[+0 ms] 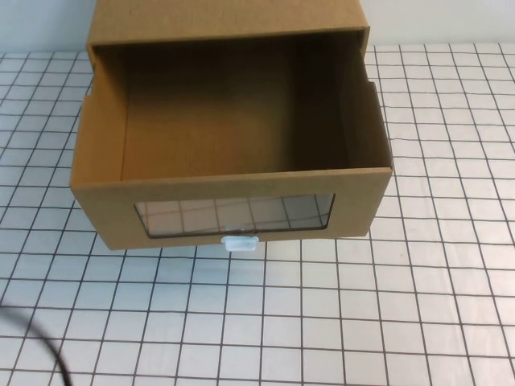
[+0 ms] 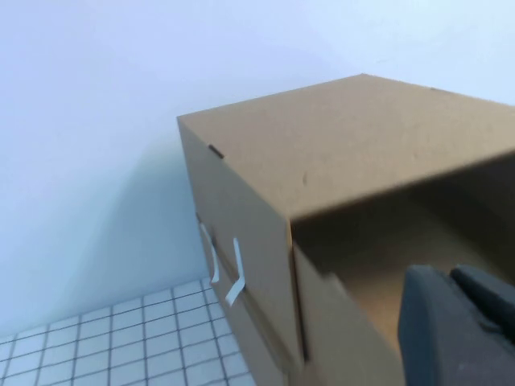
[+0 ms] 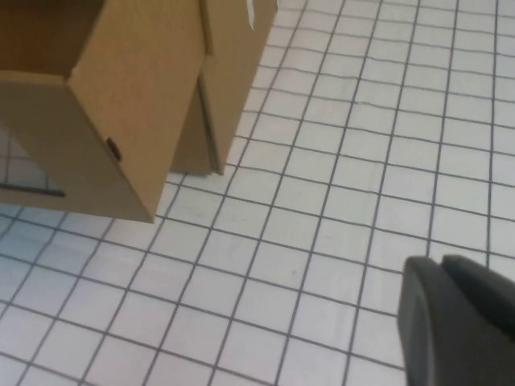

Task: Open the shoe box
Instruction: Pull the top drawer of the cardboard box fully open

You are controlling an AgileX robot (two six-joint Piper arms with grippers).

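The shoe box stands at the table's far edge, about midway along it. Its drawer is slid out toward the near edge, with a clear window and a white pull tab on its front. The left gripper hangs near the box's left side; open or closed, I cannot tell. The right gripper is closed on nothing above bare table to the box's right.

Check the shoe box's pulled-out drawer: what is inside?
Nothing shows inside the drawer: bare cardboard floor and walls. Its far end, under the sleeve, is hidden. The left gripper hovers near the drawer; the right gripper, shut, hangs over the table.
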